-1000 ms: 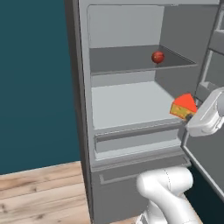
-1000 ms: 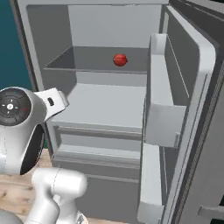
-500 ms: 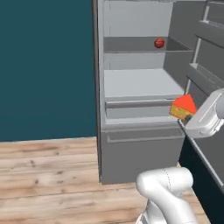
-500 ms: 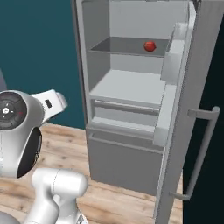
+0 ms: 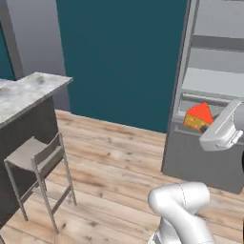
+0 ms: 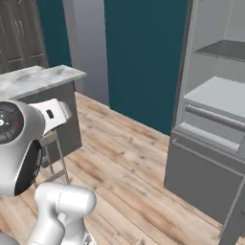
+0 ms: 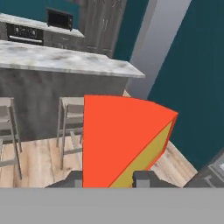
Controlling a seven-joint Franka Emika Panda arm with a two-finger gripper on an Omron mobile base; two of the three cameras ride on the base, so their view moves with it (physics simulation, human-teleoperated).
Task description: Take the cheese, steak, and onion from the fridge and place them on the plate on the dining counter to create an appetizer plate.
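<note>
Arm rises from the base, bends at a white elbow low in the left base view, and carries its forearm up and to the right, well above the wooden floor [image 5: 109, 157].

Tool [image 7: 108, 178] clamped on the cheese [image 7: 122, 140]: hand view shows the two dark tips at either side of the wedge's lower edge, red rind face toward the camera, yellow flank to the right. In the left base view the cheese [image 5: 198, 117] sits at the front end of the white wrist, clear of the floor.

Behind the tool and cheese in the left base view: the fridge [image 5: 214, 95], grey, pale shelves showing, a lower drawer front beneath them. The right base view has the fridge [image 6: 215, 124] on the right, shelves open to view.

Ahead of the tool in the hand view: the dining surface [image 7: 65, 61], veined marble top on a dark base, two stools [image 7: 72, 127] tucked against it. The left base view puts that dining surface [image 5: 28, 93] far to the tool's left, well apart, with a grey stool [image 5: 40, 164] beside it. Teal wall [image 5: 119, 57] between surface and fridge.
</note>
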